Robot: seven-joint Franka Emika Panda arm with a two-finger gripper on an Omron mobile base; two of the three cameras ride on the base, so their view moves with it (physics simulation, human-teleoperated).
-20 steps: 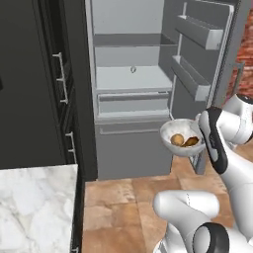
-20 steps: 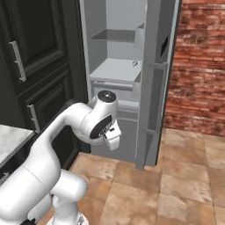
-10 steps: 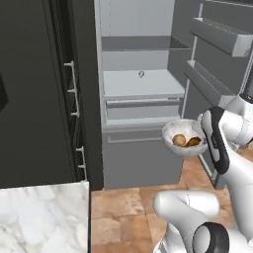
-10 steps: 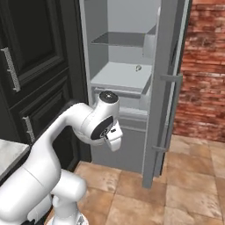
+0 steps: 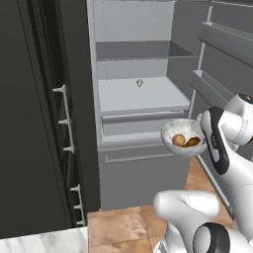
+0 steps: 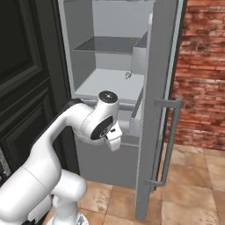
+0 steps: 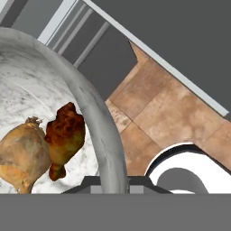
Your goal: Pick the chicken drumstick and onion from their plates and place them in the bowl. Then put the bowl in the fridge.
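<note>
The fridge [image 5: 141, 94] stands open, its pale grey shelves and lower drawers facing the robot, with its door [image 6: 156, 110] swung out on the right in the right base view. In front of the fridge's drawers, just below its wide middle shelf, the bowl [image 5: 184, 138] hangs in the air, clear of every shelf. The claw [image 7: 113, 182] is closed tight on the bowl's rim at the side farthest from the fridge, one fingertip on either side of the wall. Inside the bowl lie the onion [image 5: 178, 140] and the chicken drumstick [image 5: 192, 142], touching each other, the onion on the side nearer the fridge's hinge-free left wall.
</note>
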